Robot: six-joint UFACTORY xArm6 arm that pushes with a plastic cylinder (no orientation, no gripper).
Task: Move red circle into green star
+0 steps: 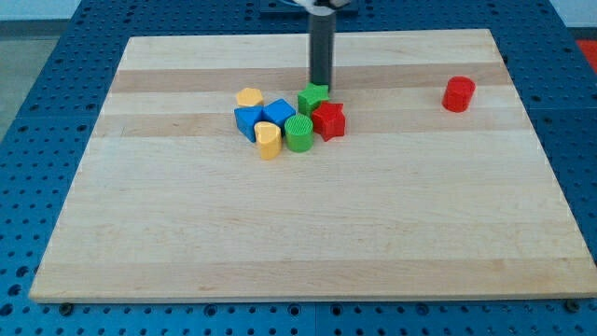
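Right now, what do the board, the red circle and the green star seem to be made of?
The board looks like pale unvarnished wood: glued strips with visible grain, matte. The red circle and the green star look like moulded plastic or painted wood, I cannot tell which: flat saturated colour, slight sheen. My tip touches the green star's top side.

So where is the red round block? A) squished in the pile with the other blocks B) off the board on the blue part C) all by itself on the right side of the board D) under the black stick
C: the red circle sits alone near the view's top right, well apart from the cluster around the green star, where my tip is.
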